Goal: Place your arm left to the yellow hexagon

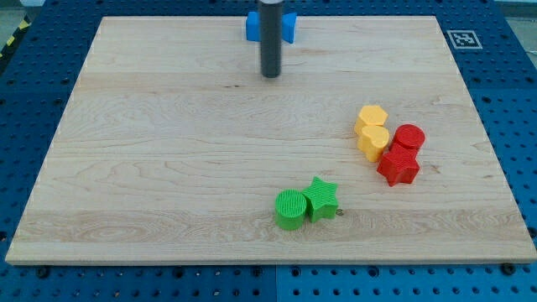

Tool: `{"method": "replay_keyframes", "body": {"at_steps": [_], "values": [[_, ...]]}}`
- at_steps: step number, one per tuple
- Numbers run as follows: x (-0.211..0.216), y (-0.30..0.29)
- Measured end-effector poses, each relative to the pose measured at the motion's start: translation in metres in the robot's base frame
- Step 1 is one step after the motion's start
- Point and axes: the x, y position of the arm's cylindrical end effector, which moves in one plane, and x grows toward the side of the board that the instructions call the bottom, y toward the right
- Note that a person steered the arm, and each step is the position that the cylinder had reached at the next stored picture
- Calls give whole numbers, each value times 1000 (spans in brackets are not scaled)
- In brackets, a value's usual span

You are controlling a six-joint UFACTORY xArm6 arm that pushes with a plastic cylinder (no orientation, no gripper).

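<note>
The yellow hexagon (pixel 371 117) lies at the view's right, touching a second yellow block (pixel 373 141) just below it. My tip (pixel 270 75) is the lower end of a dark rod coming down from the view's top. It stands well to the left of the yellow hexagon and a little higher in the view, apart from every block. A blue block (pixel 287 25) sits behind the rod at the top edge, partly hidden by it.
A red cylinder (pixel 409 137) and a red star (pixel 398 166) sit right of the yellow blocks. A green cylinder (pixel 291 209) and a green star (pixel 320 198) touch near the bottom middle. The wooden board (pixel 151 168) rests on a blue pegboard; a marker tag (pixel 462 39) lies at top right.
</note>
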Motion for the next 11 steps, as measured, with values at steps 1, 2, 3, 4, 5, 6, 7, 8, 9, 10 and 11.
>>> {"method": "replay_keyframes", "body": {"at_steps": [1,2,3,4,5,6,7,8,9,10,11], "values": [[4,74],[33,148],[71,192],[113,188],[121,183],[121,183],[113,179],[78,178],[54,139],[54,61],[69,29]]}}
